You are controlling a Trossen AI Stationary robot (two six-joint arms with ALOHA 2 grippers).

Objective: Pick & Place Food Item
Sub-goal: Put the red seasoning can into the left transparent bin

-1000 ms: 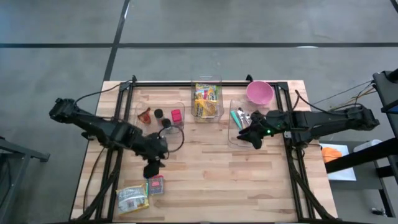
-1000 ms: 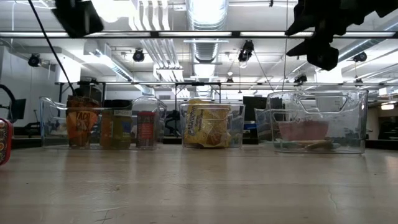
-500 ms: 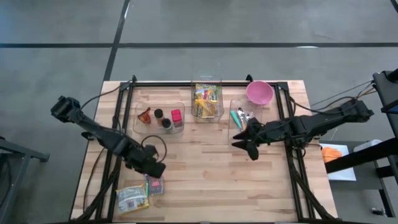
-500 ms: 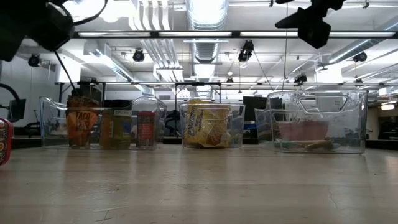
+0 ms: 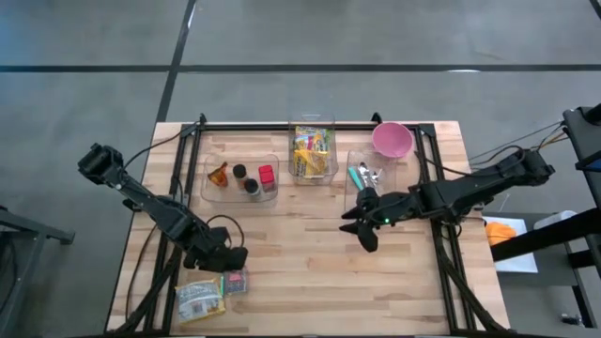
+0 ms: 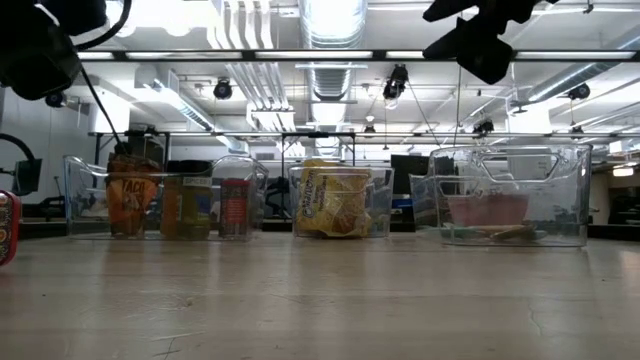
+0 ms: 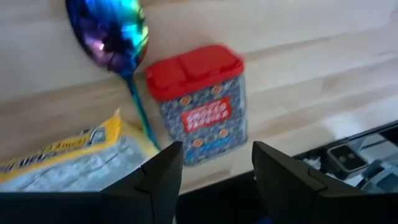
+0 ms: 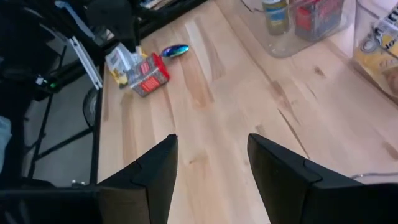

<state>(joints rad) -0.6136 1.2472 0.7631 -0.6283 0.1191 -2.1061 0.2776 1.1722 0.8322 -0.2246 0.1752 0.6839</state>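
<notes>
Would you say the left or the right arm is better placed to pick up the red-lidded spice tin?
Left. The left gripper hangs open just above the spice tin; the right gripper is empty over mid-table, far from it.

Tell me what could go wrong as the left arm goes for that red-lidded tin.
1. The iridescent spoon lies right beside the red-lidded tin, handle along its side; the open left gripper could catch or drag it.
2. The yellow packet sits close on the same side, so one of the fingers may land on it.
3. The tin is near the table edge; a nudge could push it off.
</notes>
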